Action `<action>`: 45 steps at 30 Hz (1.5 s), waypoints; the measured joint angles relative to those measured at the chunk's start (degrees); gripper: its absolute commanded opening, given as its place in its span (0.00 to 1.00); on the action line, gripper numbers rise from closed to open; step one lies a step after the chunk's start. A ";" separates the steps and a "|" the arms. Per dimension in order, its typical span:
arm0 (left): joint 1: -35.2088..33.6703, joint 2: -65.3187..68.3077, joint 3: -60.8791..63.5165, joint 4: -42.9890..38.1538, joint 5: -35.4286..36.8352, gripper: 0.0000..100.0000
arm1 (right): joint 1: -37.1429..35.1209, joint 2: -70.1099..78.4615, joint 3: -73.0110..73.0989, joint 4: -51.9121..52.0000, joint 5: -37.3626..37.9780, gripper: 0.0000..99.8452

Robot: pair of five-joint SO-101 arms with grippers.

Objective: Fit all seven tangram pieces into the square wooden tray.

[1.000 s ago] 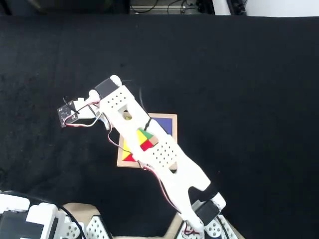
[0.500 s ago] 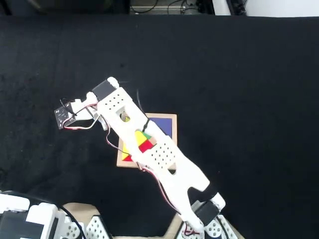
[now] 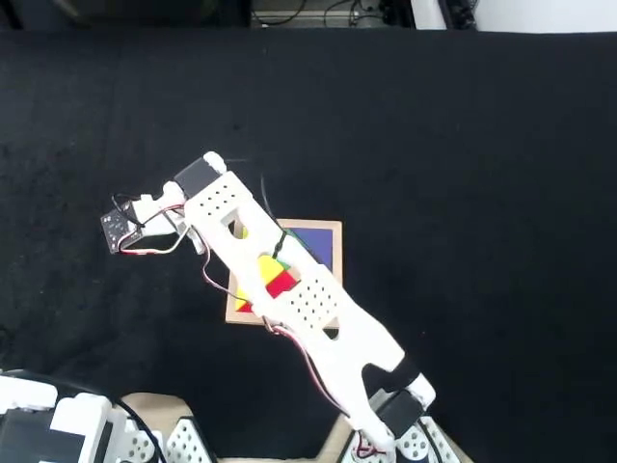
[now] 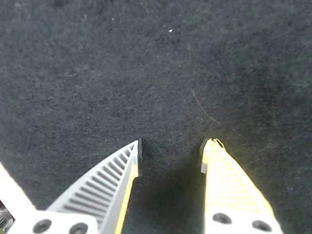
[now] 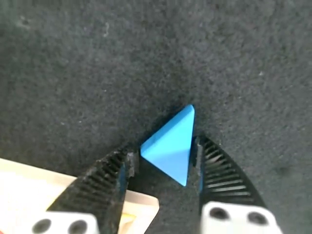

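Observation:
The square wooden tray (image 3: 337, 228) lies mid-table with blue, yellow, red and green pieces in it, mostly covered by the right arm (image 3: 289, 289) stretched across it. A light blue triangle (image 5: 170, 144) lies flat on the black cloth just off a tray corner (image 5: 29, 190). My right gripper (image 5: 163, 161) is open, one black finger on each side of the triangle; one finger touches its edge, the other stands a little apart. My left gripper (image 4: 170, 146) hangs open over bare cloth with nothing between its fingers.
Black cloth covers the whole table. The arm bases (image 3: 58, 424) stand at the near edge. The right arm's wrist camera and cables (image 3: 120, 227) stick out to the left of the tray.
The right arm's end has shifted slightly left and away from the tray across the high-view frames. The tray has not moved.

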State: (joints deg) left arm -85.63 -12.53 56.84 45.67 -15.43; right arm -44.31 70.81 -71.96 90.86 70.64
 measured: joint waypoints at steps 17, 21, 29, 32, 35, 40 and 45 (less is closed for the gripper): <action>0.00 0.00 0.00 0.00 0.00 0.21 | 0.00 1.05 -1.85 -1.14 0.00 0.04; 0.00 0.00 0.00 0.00 0.00 0.21 | 0.00 1.05 -1.85 -1.14 0.00 0.04; 0.00 0.00 0.00 0.00 0.00 0.21 | -1.85 1.49 -8.97 7.12 -0.35 0.04; 0.00 0.00 0.00 0.00 0.00 0.21 | -3.16 0.35 -16.00 8.26 -5.63 0.04; 0.00 0.00 0.00 0.00 0.00 0.21 | -1.23 -3.52 -19.78 8.44 -10.46 0.04; 0.00 0.00 0.00 0.00 0.00 0.21 | 2.20 -14.77 -16.35 8.44 -16.70 0.04; 0.00 0.00 0.00 0.00 0.00 0.21 | 3.78 -31.38 2.20 8.44 -17.76 0.04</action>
State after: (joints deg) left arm -85.63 -12.53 56.84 45.67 -15.43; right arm -40.53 39.43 -69.76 99.30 52.88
